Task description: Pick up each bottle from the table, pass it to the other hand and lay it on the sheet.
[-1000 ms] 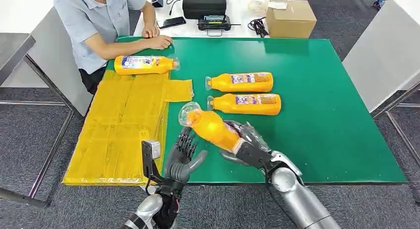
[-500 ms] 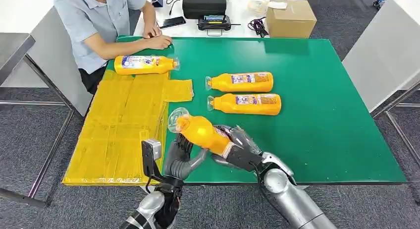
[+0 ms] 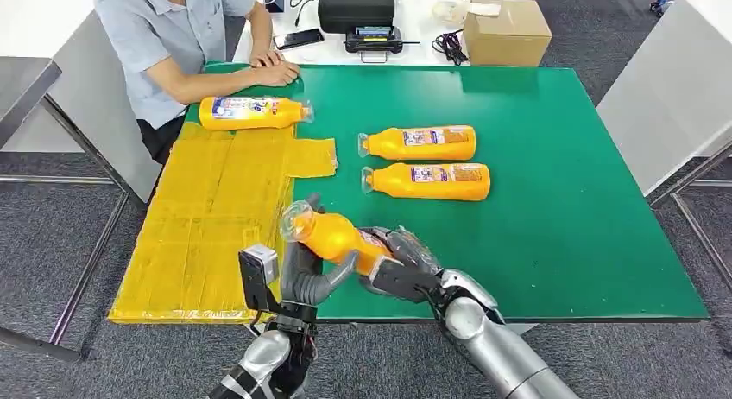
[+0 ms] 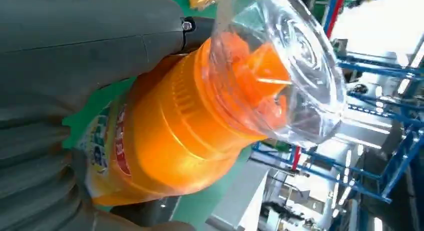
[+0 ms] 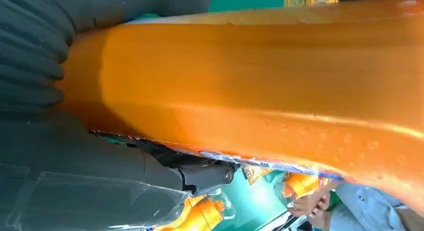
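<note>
Head view: I log my right hand (image 3: 399, 265) gripping the orange bottle (image 3: 337, 237) above the green table's (image 3: 561, 226) near edge, cap toward the yellow sheet (image 3: 207, 218); my left hand (image 3: 306, 274) cups its neck end.
Left wrist view: thumb (image 4: 100, 51) lies against the bottle's shoulder.
Right wrist view: fingers (image 5: 30, 51) wrap the bottle.

Person (image 3: 173, 45) seated at far-left corner; cardboard box (image 3: 506, 32), black case (image 3: 356, 5) behind.
</note>
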Available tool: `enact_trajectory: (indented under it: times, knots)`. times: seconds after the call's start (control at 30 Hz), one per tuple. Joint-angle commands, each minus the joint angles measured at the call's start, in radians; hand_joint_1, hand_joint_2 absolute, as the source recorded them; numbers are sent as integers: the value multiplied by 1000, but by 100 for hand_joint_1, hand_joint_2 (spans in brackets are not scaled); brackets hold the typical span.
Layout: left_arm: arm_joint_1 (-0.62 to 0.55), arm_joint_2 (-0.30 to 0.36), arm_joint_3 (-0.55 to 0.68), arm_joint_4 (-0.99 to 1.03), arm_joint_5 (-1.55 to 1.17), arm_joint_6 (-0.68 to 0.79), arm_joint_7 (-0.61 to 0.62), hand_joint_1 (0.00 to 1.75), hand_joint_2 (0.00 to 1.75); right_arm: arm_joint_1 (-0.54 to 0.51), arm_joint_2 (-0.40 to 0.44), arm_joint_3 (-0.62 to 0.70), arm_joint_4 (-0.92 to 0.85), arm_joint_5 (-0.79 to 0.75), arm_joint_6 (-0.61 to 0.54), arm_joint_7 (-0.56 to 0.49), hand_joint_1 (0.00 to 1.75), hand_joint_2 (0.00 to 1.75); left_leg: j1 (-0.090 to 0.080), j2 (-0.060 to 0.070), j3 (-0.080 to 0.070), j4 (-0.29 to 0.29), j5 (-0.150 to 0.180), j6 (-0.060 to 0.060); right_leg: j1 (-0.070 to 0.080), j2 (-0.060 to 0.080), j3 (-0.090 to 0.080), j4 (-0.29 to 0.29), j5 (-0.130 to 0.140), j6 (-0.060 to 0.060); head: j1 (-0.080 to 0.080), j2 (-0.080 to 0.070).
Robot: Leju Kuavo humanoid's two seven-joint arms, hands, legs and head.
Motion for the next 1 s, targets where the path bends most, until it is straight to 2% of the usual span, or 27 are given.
enact_trajectory:
  times: [0.03, 0.13, 0.2, 0.33, 0.4, 0.47, 1.0]
  knots:
    - [-57, 2, -31, 70, 83, -80, 80, 0, 175, -85, 32, 56, 121, 13, -16, 6, 169, 175, 0, 2, 1, 0, 0, -1, 0, 1, 1, 0, 0, -2, 0, 0]
    - [-64, 3, -32, 83, 92, -92, 84, 0, 175, -94, 39, 63, 123, 24, -24, 15, 164, 175, 0, 2, 2, 0, -1, -1, 0, 2, 1, 0, 0, -2, 0, 0]
    - [-65, 4, -26, 79, 91, -87, 74, 0, 175, -87, 35, 58, 119, 16, -23, 12, 171, 175, 1, 3, 3, 0, -1, -2, 1, 3, 2, 0, 0, -2, 0, 0]
    - [-42, 21, -9, 20, 124, -107, 86, 0, 175, -62, 12, 37, 101, -2, -17, 9, 162, 175, 1, 2, 2, 0, -1, -1, 1, 1, 1, 0, 0, -2, 0, 0]
    - [-46, 20, -6, 30, 137, -108, 117, 0, 175, -60, 12, 27, 108, 0, -18, 9, 168, 175, 1, 2, 3, 0, -1, -2, 1, 1, 3, 0, -1, -2, 0, 0]
    - [-49, 19, -10, 39, 139, -117, 119, 0, 175, -61, 14, 21, 111, 1, -20, 8, 164, 175, 1, 2, 5, 0, -2, -2, 1, 1, 4, 0, -1, -3, 0, 0]
    - [-54, 16, -11, 52, 153, -131, 129, 0, 175, -64, 18, 17, 109, 2, -22, 8, 168, 175, 1, 2, 4, 0, -2, -2, 1, 1, 3, 0, -1, -2, 0, 0]
